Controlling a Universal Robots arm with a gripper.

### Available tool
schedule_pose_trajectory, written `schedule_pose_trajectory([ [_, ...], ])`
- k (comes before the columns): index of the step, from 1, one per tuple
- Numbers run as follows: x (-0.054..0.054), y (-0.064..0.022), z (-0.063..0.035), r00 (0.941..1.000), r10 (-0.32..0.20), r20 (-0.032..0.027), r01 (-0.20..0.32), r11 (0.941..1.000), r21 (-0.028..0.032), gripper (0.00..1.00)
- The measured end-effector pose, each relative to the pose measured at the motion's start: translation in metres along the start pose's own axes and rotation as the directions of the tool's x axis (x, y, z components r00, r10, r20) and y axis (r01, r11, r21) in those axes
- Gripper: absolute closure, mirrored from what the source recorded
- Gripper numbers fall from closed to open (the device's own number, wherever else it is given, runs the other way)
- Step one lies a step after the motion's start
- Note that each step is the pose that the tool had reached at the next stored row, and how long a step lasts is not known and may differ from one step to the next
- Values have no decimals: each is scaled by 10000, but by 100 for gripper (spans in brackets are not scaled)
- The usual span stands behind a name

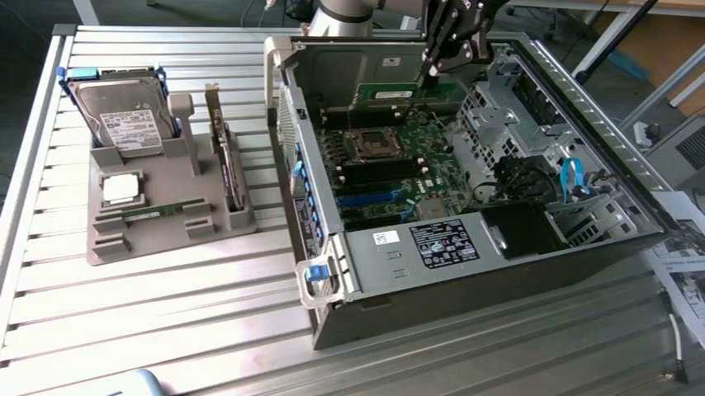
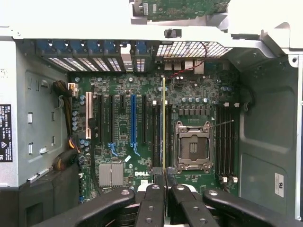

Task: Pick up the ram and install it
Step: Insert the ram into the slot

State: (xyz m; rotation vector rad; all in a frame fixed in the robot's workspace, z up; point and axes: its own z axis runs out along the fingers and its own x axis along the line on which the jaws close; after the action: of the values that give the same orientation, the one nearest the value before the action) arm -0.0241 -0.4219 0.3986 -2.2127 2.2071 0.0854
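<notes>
My gripper hangs over the far part of the open computer case and is shut on the ram, a narrow green stick held above the motherboard. In the wrist view the ram appears edge-on as a thin yellow-green line running out from between the black fingers. It hovers over the dark memory slots just beside the empty processor socket. It is apart from the board, not seated in a slot.
On the exterior view's left a grey holder carries a hard drive, a silver processor chip, an upright expansion card and a small green strip. Case walls, a drive cage and blue cables surround the board.
</notes>
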Motion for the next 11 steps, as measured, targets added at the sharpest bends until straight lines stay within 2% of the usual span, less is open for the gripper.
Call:
schedule_pose_trajectory([
  [11,-52,0,6,10000,0,0,0,10000,0,88],
])
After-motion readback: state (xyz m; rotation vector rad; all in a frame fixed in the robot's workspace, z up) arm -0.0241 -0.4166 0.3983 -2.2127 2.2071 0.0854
